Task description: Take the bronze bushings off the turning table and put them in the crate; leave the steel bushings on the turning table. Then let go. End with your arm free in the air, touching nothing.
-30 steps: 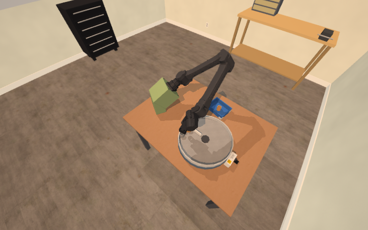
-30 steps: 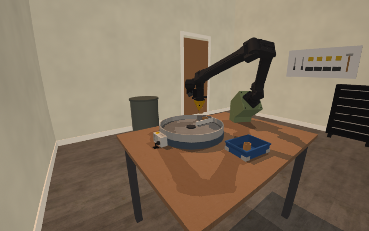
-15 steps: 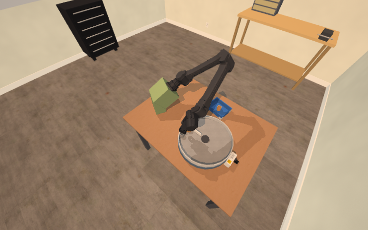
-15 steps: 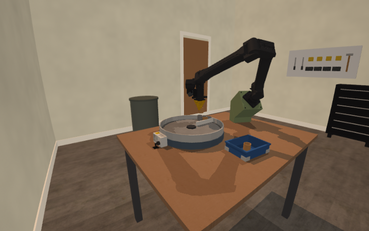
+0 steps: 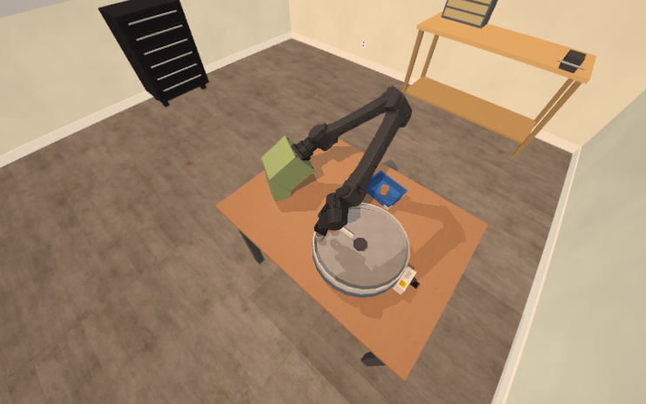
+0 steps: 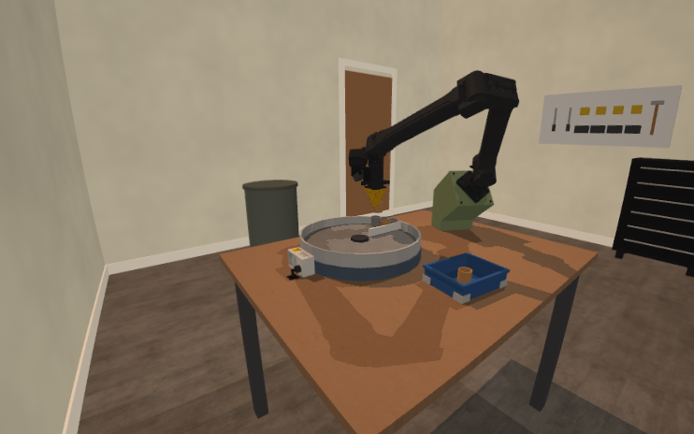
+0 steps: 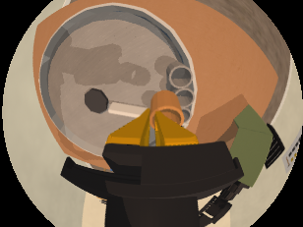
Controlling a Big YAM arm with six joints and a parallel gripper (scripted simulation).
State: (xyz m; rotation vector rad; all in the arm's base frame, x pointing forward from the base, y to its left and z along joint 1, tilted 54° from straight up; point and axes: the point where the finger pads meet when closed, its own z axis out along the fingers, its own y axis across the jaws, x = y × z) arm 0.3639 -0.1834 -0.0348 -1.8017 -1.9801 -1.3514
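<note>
The end effector (image 7: pixel 155 125) is clamped nearly shut on a bronze bushing (image 7: pixel 166 103), pinching its wall between the yellow fingers — the wrist view shows the bushing's open end tilted toward the camera. The exterior view has the end effector (image 6: pixel 375 196) raised well above the turning table (image 6: pixel 327 263), near its far rim. That height makes sense: the bushing must pass over the table's raised rim and the pale guide bar (image 6: pixel 386 228) before travelling to the crate (image 6: pixel 443 283).

The crate sits on the bench (image 6: pixel 409 358) just beside the turning table, on the side toward the arm's green base (image 6: pixel 455 204), so the carry looks short. Its low blue walls leave the top open for a drop from above.

By count — one bronze bushing in the grip, and one more bronze bushing (image 6: pixel 464 274) standing upright in the crate. Three steel bushings (image 7: pixel 179 77) stand on the turning table against the rim near the end of the guide bar, close together; they are meant to stay there. I see no other bronze piece on the disc, though the end effector hides part of it. There is one dark hub (image 5: pixel 360 244) at the disc's centre and one small control box (image 5: pixel 405 280) at the table's edge.

Judging from this, the task is well along: what remains is the move to the crate and the release.
</note>
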